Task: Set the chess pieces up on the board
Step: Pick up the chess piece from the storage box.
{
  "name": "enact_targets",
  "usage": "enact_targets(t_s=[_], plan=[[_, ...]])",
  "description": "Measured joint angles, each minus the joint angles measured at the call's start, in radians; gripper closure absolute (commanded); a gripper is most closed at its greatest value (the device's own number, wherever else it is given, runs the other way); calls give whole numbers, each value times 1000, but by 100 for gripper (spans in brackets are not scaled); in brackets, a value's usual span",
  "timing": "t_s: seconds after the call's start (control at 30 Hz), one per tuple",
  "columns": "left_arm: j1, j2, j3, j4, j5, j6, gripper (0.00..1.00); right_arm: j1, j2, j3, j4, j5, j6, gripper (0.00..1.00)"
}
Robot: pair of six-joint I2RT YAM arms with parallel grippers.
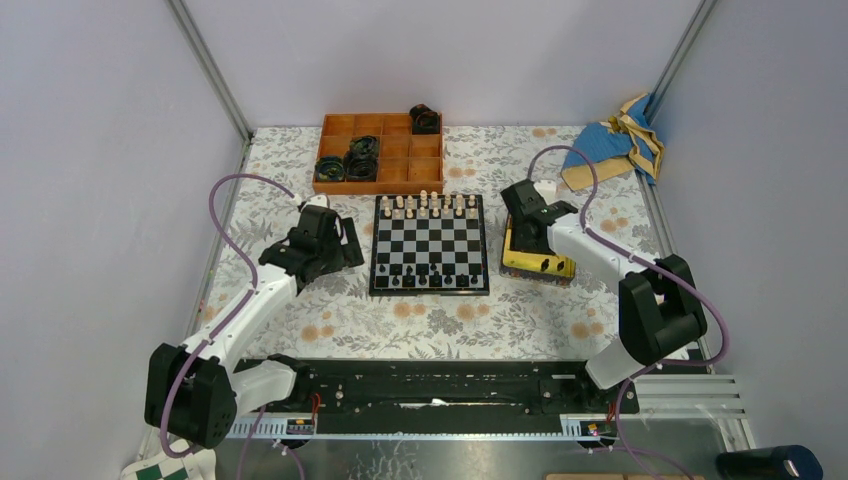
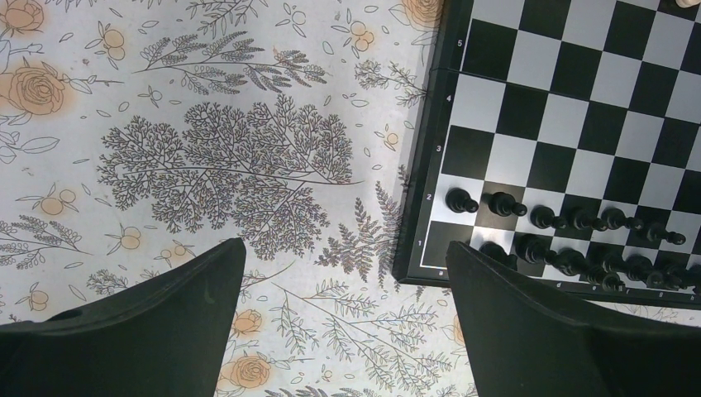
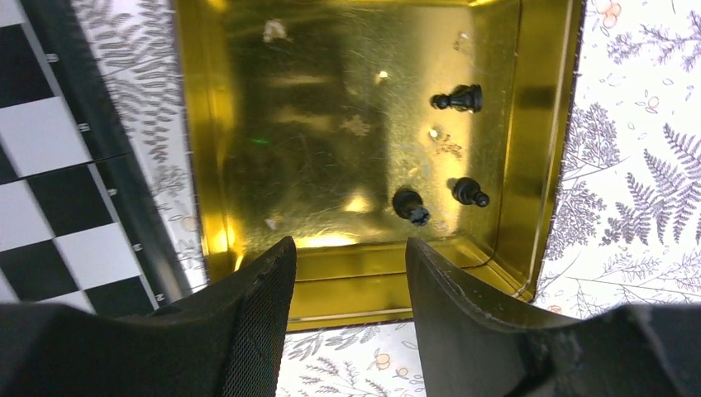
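— Counting the chess pieces (image 3: 411, 204) in the tin (image 3: 198, 124), I find 3 small black ones on its golden floor, toward the right wall. Do you see the same?

— Yes, 3. One lies on its side, the other 2 stand upright, and 2 of them are near each other close to the front wall. The rest of the black set stands on the board (image 1: 430, 245), in the 2 rows nearest to the arms.

— Are these 2 rows full?

— I cannot tell. In the left wrist view the far end of the rows is cut off by the picture's edge. The corner square beside the number 1 seems to be empty.

— So which step is in hand?

— I judge it is fetching the next piece. The right gripper (image 3: 349, 248) hangs over the front wall of the tin with its fingers apart and nothing between them. The left gripper (image 2: 345, 248) is also spread wide and holds nothing. It is above the flowered cloth (image 2: 207, 149), just beside the near left corner of the board.

— What does the next move call for?

— The right gripper should go right and down onto 1 piece, probably the nearest one, and close across its thin body. The piece is far smaller than the fingers and lies near the wall, so the aim must be exact, and later it must be set upright on a free square
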Motion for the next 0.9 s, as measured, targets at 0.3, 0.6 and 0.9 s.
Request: enact_targets(t_s=[0.3,0.6,0.9], plan=[[0,5,11,-2,0,1,1,-78,0,-73,39,-9,17,42],[0,13,18,-2,0,16,1,-113,0,-105,72,-31,21,43],[0,18,18,-2,0,18,1,-138,2,-123,100,-55,27,49]])
